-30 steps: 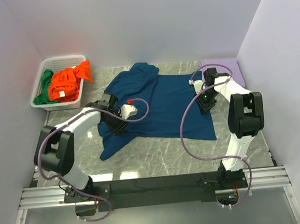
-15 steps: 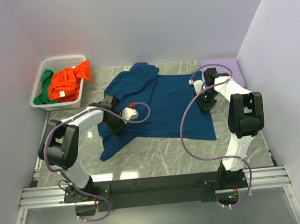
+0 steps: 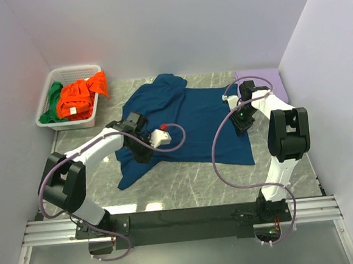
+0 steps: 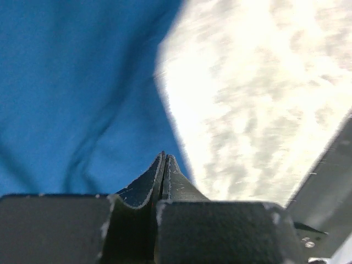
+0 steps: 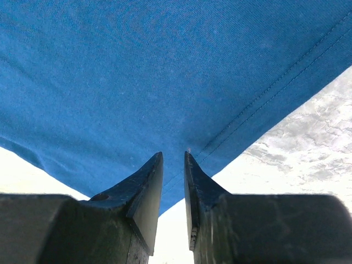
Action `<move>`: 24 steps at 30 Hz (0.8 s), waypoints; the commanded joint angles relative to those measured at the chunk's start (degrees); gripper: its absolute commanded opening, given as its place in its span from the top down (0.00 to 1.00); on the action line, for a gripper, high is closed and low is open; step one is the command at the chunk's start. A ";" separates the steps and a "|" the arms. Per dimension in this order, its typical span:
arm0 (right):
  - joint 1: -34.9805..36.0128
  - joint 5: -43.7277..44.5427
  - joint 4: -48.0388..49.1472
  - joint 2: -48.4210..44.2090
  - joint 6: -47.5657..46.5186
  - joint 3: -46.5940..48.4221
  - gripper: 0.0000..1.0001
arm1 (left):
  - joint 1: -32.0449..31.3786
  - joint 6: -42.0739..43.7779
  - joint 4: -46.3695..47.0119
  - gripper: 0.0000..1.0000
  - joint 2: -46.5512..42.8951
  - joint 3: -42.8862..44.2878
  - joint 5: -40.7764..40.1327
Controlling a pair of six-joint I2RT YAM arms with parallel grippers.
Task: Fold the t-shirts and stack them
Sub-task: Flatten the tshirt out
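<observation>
A large navy t-shirt (image 3: 188,122) lies spread on the marble table, its left side rumpled. My left gripper (image 3: 142,152) is over the shirt's left part. In the left wrist view its jaws (image 4: 164,157) are pressed together with no cloth showing between them, at the navy shirt's (image 4: 77,88) edge beside bare table. My right gripper (image 3: 243,123) is at the shirt's right edge. In the right wrist view it (image 5: 173,155) stands a narrow gap apart, empty, just over the stitched hem (image 5: 264,99). An orange shirt (image 3: 79,97) and a green shirt (image 3: 54,96) lie in the basket.
The white slotted basket (image 3: 68,73) stands at the back left by the wall. A lilac cloth or mat (image 3: 264,77) lies at the back right corner. Walls close in on three sides. Purple cables loop from both arms over the table.
My left wrist has swung to the right and a little nearer over the shirt's left part. The right arm and the shirt's right side have not moved.
</observation>
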 commanded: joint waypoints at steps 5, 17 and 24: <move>-0.03 -0.39 -0.50 -0.58 -0.70 0.52 0.71 | -3.81 -3.13 1.71 0.77 -2.07 0.39 -0.51; -0.03 -0.12 -0.50 -0.31 -0.79 0.17 0.71 | 4.63 7.07 1.35 0.53 7.94 4.70 -3.52; -0.03 -0.04 -0.32 -0.14 -0.96 -0.63 0.71 | 5.60 7.69 5.31 0.50 11.47 5.14 -4.48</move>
